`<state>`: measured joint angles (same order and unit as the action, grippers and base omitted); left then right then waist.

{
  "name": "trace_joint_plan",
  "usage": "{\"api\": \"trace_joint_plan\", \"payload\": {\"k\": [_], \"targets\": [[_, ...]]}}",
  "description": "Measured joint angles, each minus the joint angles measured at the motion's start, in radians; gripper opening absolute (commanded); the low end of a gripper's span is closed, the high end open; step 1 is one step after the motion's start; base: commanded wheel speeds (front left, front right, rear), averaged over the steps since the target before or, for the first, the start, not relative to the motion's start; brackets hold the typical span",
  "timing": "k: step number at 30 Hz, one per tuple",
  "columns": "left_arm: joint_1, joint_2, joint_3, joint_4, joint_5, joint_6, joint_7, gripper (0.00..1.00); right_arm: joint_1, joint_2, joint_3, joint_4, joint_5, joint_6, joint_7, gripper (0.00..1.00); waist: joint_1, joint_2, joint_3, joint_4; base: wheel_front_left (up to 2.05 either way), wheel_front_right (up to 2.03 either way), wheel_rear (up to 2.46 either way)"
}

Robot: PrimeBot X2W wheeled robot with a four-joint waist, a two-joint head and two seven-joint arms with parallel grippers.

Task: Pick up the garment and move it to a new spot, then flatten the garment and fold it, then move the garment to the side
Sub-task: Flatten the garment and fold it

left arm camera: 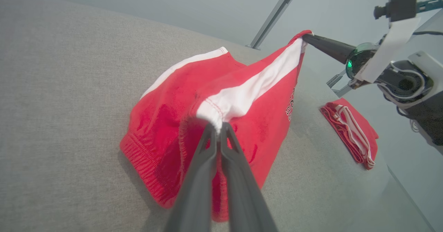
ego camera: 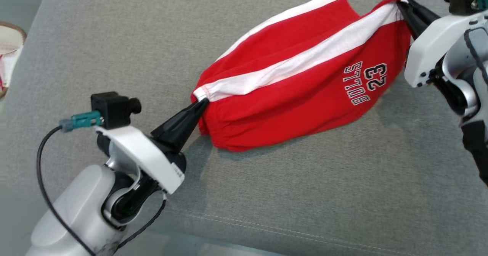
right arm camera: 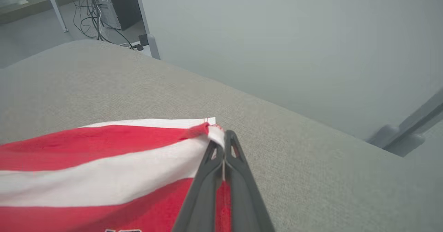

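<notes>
Left tool [ego camera: 202, 105], fingers pressed together, pinches the near end of the white side stripe [ego camera: 289, 71] on red fabric BULLS 23 shorts [ego camera: 297, 107] sagging onto the grey cloth bench [ego camera: 267, 195], while the right tool [ego camera: 400, 2] likewise pinches the stripe's far end, stretching the shorts' long axis between them.

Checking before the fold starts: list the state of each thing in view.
red shorts, unfolded, striped edge stretched between both grippers, lower part resting on the cushion
left gripper, fingers shut on the shorts
right gripper, shut on the shorts
second red garment, folded, lying apart on the cushion
grey cushion, flat, bearing both garments
</notes>
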<state>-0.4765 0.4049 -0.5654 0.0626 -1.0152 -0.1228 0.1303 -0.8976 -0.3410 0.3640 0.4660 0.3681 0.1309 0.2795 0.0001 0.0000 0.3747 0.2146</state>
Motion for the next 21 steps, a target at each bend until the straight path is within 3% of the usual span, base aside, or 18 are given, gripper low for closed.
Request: {"api": "trace_joint_plan", "payload": {"k": [6, 17, 18, 19, 20, 21], "targets": [[-0.137, -0.081, -0.106, 0.119, -0.065, -0.001, -0.054, 0.0, -0.16, -0.018, 0.095, 0.211, 0.023, 0.0, -0.065, 0.0, 0.0, 0.0, 0.043, 0.088, 0.0, 0.0, 0.0], [-0.267, -0.105, -0.247, 0.276, -0.16, -0.001, -0.182, 0.0, -0.28, -0.03, 0.208, 0.42, 0.083, 0.0, -0.17, 0.0, 0.0, 0.0, 0.093, 0.168, 0.0, 0.0, 0.0], [-0.273, -0.105, -0.26, 0.281, -0.171, -0.001, -0.191, 0.0, -0.283, -0.03, 0.213, 0.432, 0.095, 0.0, -0.179, 0.15, 0.0, 0.0, 0.093, 0.17, 0.0, 0.0, 0.0], [-0.279, -0.105, -0.274, 0.286, -0.18, -0.001, -0.194, 0.06, -0.286, -0.027, 0.22, 0.446, 0.109, 0.0, -0.19, 0.66, 0.0, 0.0, 0.093, 0.17, 0.0, 0.0, 0.0], [-0.286, -0.105, -0.29, 0.293, -0.184, -0.001, -0.206, 0.96, -0.287, -0.023, 0.228, 0.456, 0.121, 0.0, -0.197, 1.0, 0.0, 0.0, 0.092, 0.17, 0.0, 0.0, 0.0], [-0.291, -0.106, -0.298, 0.3, -0.186, -0.001, -0.224, 1.0, -0.287, -0.02, 0.237, 0.459, 0.128, 0.0, -0.206, 1.0, 0.0, 0.0, 0.092, 0.169, 0.0, 0.0, 0.0]]}}
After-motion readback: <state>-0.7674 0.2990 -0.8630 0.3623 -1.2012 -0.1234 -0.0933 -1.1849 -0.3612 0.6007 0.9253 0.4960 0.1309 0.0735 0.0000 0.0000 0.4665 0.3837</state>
